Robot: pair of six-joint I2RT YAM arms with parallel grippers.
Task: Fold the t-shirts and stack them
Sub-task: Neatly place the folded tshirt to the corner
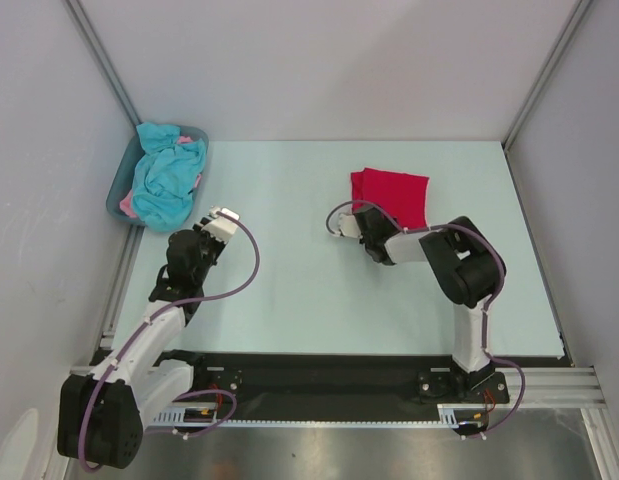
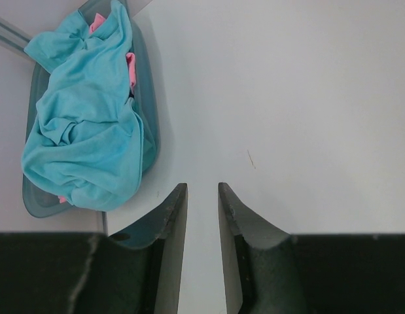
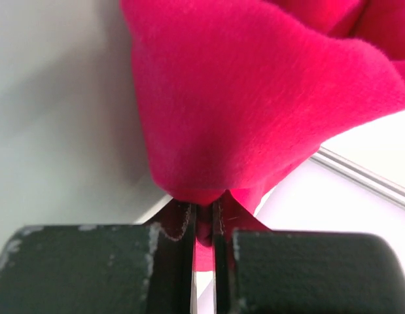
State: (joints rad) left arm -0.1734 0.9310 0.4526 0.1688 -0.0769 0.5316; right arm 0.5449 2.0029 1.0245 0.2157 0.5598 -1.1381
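Note:
A crimson red t-shirt [image 1: 392, 195] lies folded on the table, right of centre. My right gripper [image 1: 363, 215] sits at its near left corner. The right wrist view shows that gripper [image 3: 203, 208] shut on a bunched fold of the red t-shirt [image 3: 254, 98], which rises in front of the camera. A crumpled turquoise t-shirt [image 1: 167, 180] fills the grey-blue tub, with a bit of pink t-shirt [image 2: 131, 69] showing under it. My left gripper [image 1: 211, 218] hangs just right of the tub. In its wrist view the left gripper [image 2: 202, 190] is open by a narrow gap, holding nothing, with the turquoise t-shirt [image 2: 84, 131] up and to its left.
The grey-blue tub [image 1: 117, 190] stands at the table's far left corner against the side wall; its rim [image 2: 150, 111] is left of my left fingers. White walls and aluminium posts [image 1: 99, 60] enclose the pale table [image 1: 289, 290]. A black rail runs along the near edge.

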